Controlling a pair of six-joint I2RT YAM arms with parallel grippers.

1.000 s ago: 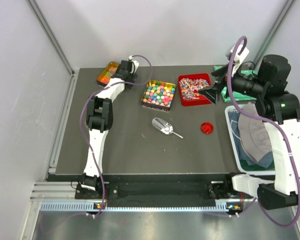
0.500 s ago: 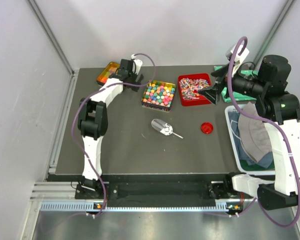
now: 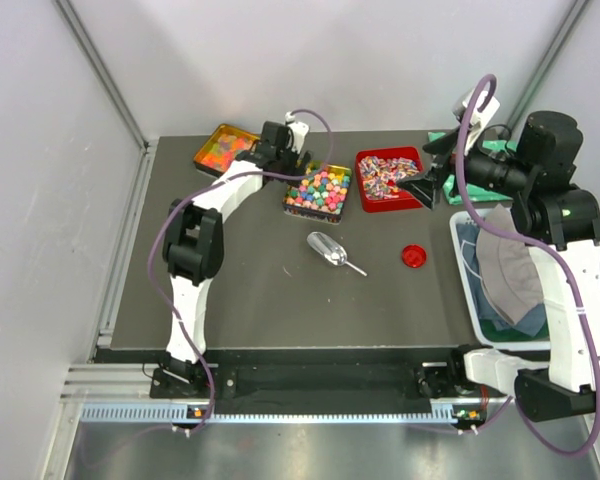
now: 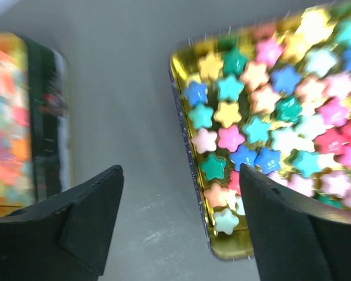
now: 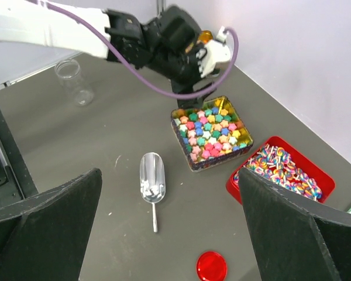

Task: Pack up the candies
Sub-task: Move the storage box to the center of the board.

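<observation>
The candies (image 3: 318,187) are small star-shaped sweets in pink, blue, green, yellow and red. They fill a gold tin (image 3: 320,209) at the back middle of the table. My left gripper (image 3: 280,150) is open and empty. It hovers over the tin's left edge. In the left wrist view the gripper (image 4: 178,193) straddles the tin's rim (image 4: 181,134), with the candies (image 4: 269,117) under its right finger. My right gripper (image 3: 420,185) is open and empty, held high right of the red tray. The candies (image 5: 210,132) also show in the right wrist view.
A red tray (image 3: 388,178) of striped sweets stands right of the tin. An orange tin of gummies (image 3: 223,148) is at the back left. A metal scoop (image 3: 330,250) and a red lid (image 3: 413,256) lie mid-table. A clear jar (image 5: 76,82) stands beyond the left arm. A white tray (image 3: 470,300) holding grey cloth is on the right.
My left gripper has swung right, from over the orange gummy tin to the left edge of the gold candy tin. The right arm has not moved.
</observation>
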